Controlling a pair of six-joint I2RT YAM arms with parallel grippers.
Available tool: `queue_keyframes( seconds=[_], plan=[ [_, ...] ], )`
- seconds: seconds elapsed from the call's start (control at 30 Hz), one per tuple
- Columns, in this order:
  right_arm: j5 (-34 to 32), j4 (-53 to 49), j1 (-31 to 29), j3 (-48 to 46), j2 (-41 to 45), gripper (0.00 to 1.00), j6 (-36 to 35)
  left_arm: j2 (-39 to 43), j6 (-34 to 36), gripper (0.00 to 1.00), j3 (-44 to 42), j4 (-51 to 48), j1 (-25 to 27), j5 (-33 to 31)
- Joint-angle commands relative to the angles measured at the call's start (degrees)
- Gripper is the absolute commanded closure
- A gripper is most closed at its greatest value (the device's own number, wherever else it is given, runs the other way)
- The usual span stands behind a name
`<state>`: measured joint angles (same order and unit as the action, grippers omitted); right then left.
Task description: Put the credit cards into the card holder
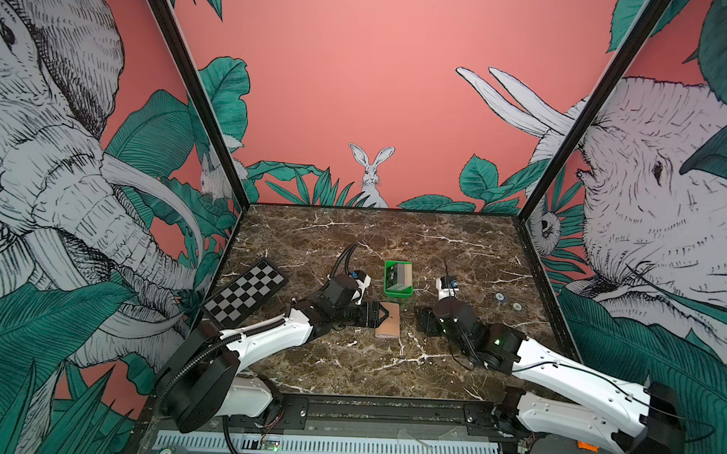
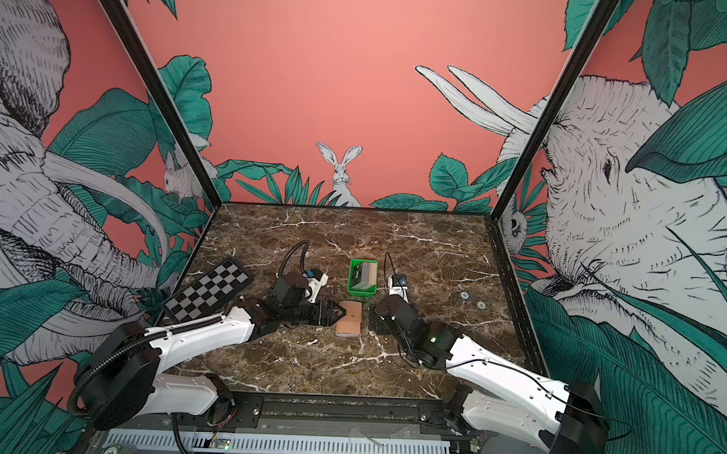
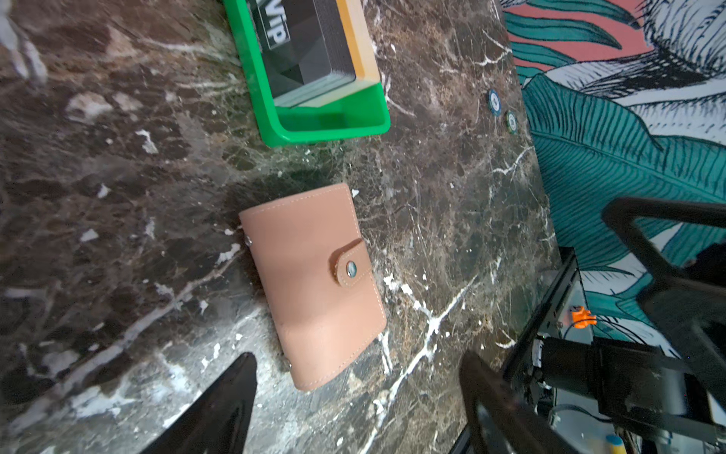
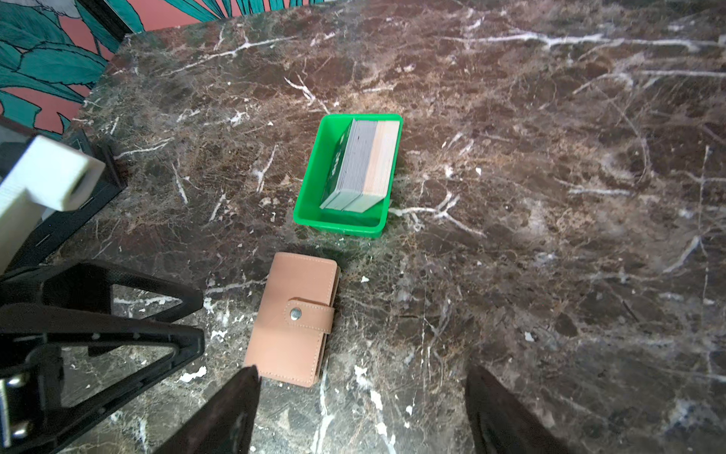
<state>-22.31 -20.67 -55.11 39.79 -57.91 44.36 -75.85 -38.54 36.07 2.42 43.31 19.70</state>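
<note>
The card holder [image 1: 388, 322] [image 2: 351, 322] is a tan wallet lying flat and snapped closed on the marble table, just in front of the green tray [image 1: 397, 295]. The credit cards [image 1: 398, 276] [image 4: 363, 165] stand on edge as a stack inside that tray; in the left wrist view a black card marked "VIP" [image 3: 277, 31] faces out. My left gripper [image 1: 380, 316] [image 3: 357, 359] hangs open at the card holder's [image 3: 314, 283] left edge, nothing between its fingers. My right gripper [image 1: 422, 319] [image 4: 361, 369] is open too, just right of the card holder [image 4: 292, 318] and apart from it.
A black-and-white checkerboard [image 1: 245, 292] lies at the left of the table. Two small round chips [image 1: 499, 296] [image 1: 517, 307] sit to the right of the tray. Patterned walls close in the table on the left, right and back.
</note>
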Motion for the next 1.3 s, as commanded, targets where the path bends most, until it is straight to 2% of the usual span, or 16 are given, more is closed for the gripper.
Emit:
queue_keyframes(
  seconds=[0.0, 0.13, 0.27, 0.43, 0.63, 0.83, 0.97, 1.07, 1.27],
  plan=[
    [-0.02, -1.48, -0.51, -1.21, 0.08, 0.24, 3.29, -1.41, -1.31, 0.21, -2.94, 4.33, -0.17, 3.23],
    [1.83, 0.39, -1.09, -3.22, 0.17, 0.28, 3.23, -5.18, -0.27, 0.24, -3.82, 7.09, -0.22, 4.33],
    [3.62, 3.88, -1.31, -5.02, -0.91, 0.34, 4.52, -5.14, -3.19, 0.26, -5.87, 12.17, -0.28, 5.84],
    [5.96, 6.8, -1.42, -6.38, -3.05, 0.41, 7.63, -6.61, -3.86, 0.26, -5.55, 11.37, -0.31, 6.44],
    [8.34, 7.57, -1.4, -5.91, -6.87, 0.55, 10.91, -9.55, -2.63, 0.26, -2.62, 8.07, -0.25, 7.96],
    [14.72, 14.0, -0.89, -5.85, -10.67, 0.58, 10.16, -11.04, -4.06, 0.26, -1.67, 7.99, -0.74, 7.0],
    [21.32, 16.48, 2.64, -4.77, -14.33, 0.6, 9.7, -11.45, -6.13, 0.27, -2.81, 10.75, -4.11, 8.92],
    [23.54, 17.99, 4.31, -3.7, -16.53, 0.61, 8.71, -11.72, -8.53, 0.3, -4.39, 14.97, -6.33, 10.63],
    [25.58, 19.1, 6.1, -1.53, -21.37, 0.64, 8.58, -13.59, -8.45, 0.33, -2.8, 13.49, -6.74, 10.14]
  ],
)
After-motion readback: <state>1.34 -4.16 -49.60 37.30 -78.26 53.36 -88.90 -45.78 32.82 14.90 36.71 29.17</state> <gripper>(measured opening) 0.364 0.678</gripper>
